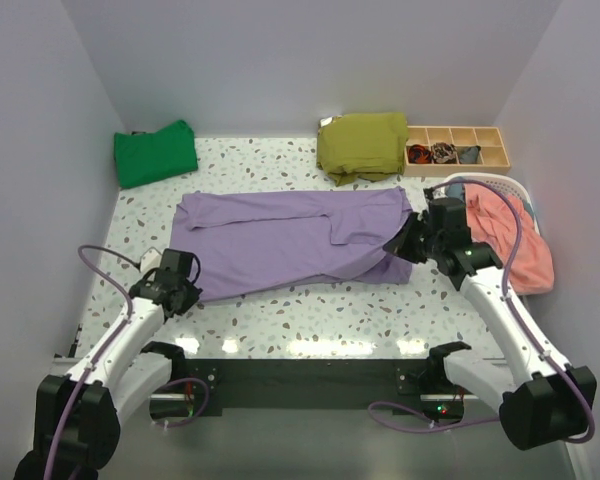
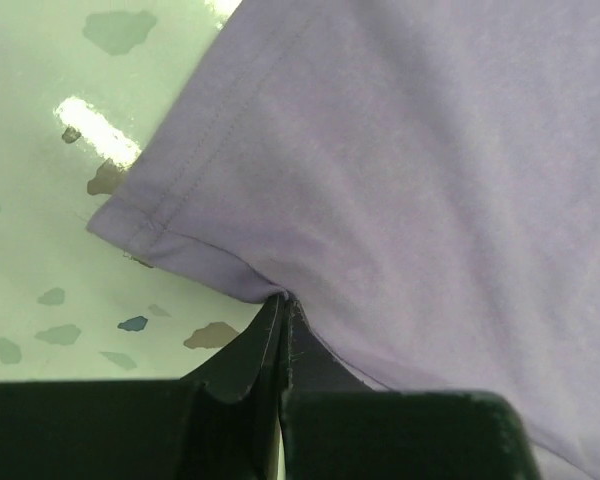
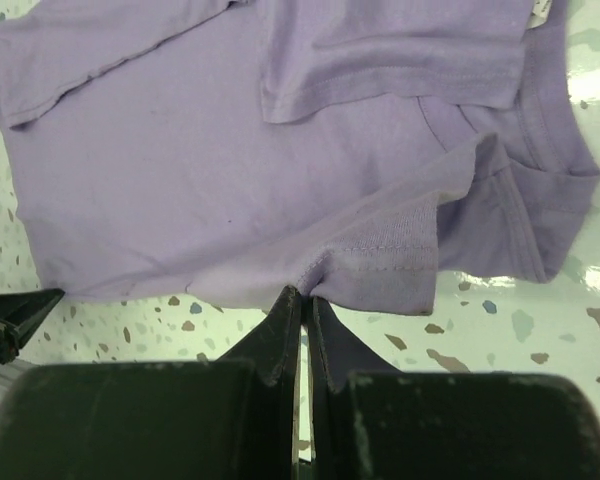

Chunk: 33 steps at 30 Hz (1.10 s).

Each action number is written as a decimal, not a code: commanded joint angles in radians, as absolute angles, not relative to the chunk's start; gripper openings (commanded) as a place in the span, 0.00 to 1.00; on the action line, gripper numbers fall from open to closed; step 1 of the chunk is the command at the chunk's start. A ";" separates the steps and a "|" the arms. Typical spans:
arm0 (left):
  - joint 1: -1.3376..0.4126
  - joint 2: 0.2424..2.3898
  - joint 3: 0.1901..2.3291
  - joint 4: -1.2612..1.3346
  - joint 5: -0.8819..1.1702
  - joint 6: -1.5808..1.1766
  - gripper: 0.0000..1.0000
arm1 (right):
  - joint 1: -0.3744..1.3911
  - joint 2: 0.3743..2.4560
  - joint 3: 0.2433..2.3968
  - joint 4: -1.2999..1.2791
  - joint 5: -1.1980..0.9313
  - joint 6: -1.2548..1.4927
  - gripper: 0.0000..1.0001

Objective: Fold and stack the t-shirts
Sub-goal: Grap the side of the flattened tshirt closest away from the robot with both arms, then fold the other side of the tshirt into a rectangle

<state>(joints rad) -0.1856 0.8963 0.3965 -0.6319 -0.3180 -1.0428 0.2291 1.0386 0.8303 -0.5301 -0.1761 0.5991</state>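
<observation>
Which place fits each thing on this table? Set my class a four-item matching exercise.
Things:
1. green shirt
2. purple shirt
3. olive shirt
4. pink cloth

Places:
A. in the white basket, at the right
B. spread out mid-table
C. folded, back left corner
D. folded beside the wooden tray

Pairs: 1-C, 2-B, 3-D, 4-A

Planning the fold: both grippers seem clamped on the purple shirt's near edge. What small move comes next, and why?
Probably lift both a little, together. The left gripper and right gripper are each shut on the near edge of the shirt, which lies flat except where the right gripper lifts it; raising frees that edge to fold over.
</observation>
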 commanded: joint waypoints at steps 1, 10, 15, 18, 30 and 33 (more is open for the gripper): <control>-0.192 0.894 0.534 -0.681 -0.330 -0.982 0.00 | 0.229 0.956 0.905 -0.685 -0.091 0.577 0.00; -0.190 1.021 0.701 -0.687 -0.340 -0.838 0.00 | 0.230 0.960 0.894 -0.700 -0.064 0.577 0.00; -0.189 1.132 0.764 -0.657 -0.377 -0.765 0.00 | 0.230 1.021 0.885 -0.623 -0.031 0.571 0.00; -0.186 1.186 0.791 -0.609 -0.394 -0.730 0.00 | 0.229 1.090 0.908 -0.580 -0.008 0.557 0.00; -0.138 1.505 0.958 -0.442 -0.390 -0.577 0.00 | 0.229 1.367 1.049 -0.460 0.021 0.532 0.00; -0.133 1.591 1.001 -0.422 -0.405 -0.552 0.00 | 0.229 1.446 1.092 -0.430 0.020 0.531 0.00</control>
